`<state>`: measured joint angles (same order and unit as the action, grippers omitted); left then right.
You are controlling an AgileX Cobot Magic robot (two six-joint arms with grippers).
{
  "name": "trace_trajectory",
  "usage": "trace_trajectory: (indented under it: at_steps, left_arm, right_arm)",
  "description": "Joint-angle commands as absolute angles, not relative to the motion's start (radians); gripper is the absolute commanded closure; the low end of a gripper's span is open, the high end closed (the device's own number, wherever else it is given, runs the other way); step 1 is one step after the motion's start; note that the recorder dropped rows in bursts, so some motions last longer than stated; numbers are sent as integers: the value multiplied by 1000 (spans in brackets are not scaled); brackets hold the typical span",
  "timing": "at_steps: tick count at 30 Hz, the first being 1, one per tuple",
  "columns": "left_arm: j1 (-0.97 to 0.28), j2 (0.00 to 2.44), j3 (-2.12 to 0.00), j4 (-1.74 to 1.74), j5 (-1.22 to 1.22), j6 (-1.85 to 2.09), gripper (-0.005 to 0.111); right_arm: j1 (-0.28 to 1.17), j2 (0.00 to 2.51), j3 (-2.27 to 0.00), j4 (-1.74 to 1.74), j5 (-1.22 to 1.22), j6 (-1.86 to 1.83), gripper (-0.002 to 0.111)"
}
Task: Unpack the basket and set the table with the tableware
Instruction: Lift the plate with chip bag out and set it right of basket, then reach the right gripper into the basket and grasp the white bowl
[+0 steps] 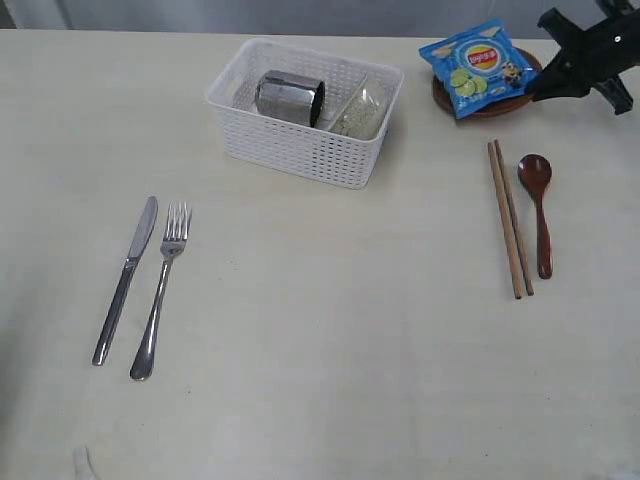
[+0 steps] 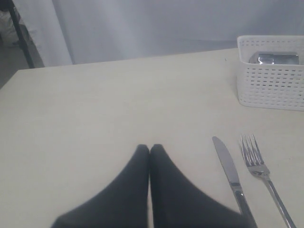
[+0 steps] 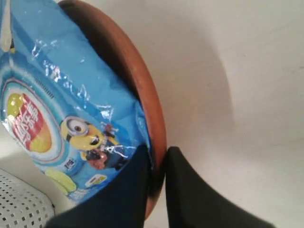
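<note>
- Right gripper (image 3: 158, 159): jaws almost closed, pinching the rim of the brown plate (image 3: 148, 107). A snack packet (image 3: 61, 95) lies on the plate.
- The plate sits at the far right corner of the table (image 1: 330, 350).
- Left gripper (image 2: 150, 151): closed, empty, high above the table.
- I judge the right arm far nearer; the gripper meets the plate from its right-edge side.
- The cup (image 1: 288, 97) lies on its side in the basket (image 1: 300, 150).
</note>
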<state>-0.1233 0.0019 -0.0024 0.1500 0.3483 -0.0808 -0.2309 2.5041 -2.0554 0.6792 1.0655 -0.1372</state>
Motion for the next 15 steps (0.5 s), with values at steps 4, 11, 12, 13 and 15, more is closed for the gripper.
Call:
trace_trajectory:
  at_steps: [4, 11, 12, 13, 15]
  left_arm:
    - [-128, 0, 0, 149, 348, -83, 107]
    - [-128, 0, 0, 149, 348, -83, 107]
    - [-128, 0, 0, 149, 348, -83, 107]
    - [-128, 0, 0, 149, 348, -83, 107]
    - [-128, 0, 0, 149, 348, -83, 107]
  right_arm:
    - [-237, 2514, -2058, 655, 1098, -122, 107]
    - [-253, 2514, -2058, 634, 1133, -106, 69]
    - [-259, 2514, -2058, 634, 1147, -104, 67]
    - [-264, 2507, -2058, 634, 1163, -104, 66]
    - [-279, 2494, -2058, 629, 1188, -104, 66]
